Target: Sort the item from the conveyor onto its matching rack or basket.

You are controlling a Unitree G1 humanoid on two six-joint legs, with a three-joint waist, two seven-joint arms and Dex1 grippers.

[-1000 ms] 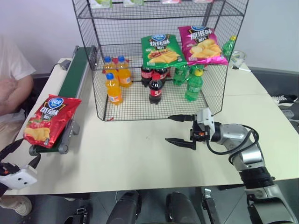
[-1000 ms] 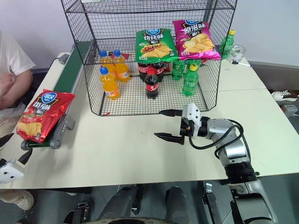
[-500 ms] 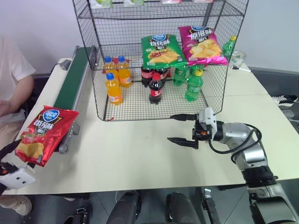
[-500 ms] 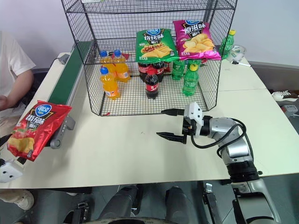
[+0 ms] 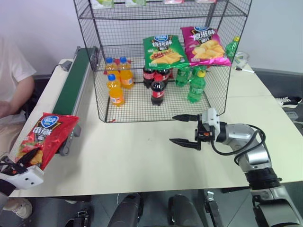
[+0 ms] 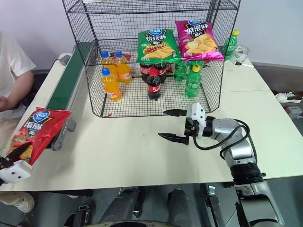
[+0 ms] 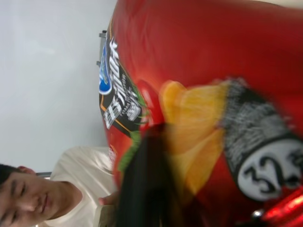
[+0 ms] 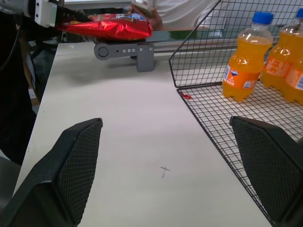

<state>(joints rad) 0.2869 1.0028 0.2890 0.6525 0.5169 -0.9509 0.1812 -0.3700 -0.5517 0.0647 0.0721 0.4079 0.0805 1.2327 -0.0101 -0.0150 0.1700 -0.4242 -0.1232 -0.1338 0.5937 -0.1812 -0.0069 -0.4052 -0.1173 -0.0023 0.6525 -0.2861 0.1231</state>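
The red chip bag [image 5: 47, 138] hangs off the conveyor [image 5: 71, 92] end, seemingly pinched by the left gripper [image 5: 21, 166]; right gripper [image 5: 185, 129] spread, well apart.

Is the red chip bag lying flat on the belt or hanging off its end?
Hanging off: the red chip bag droops past the belt's near end, pinched by the left gripper.

Red chip bag [image 7: 199, 71]: blue oval logo, white Chinese characters down the front, reading 番茄味; a round white patch near its lower edge reads "32", a further digit cut off. Green chip bag [image 5: 163, 50] and magenta chip bag [image 5: 205, 45]: same blue oval logo, characters too small to read.
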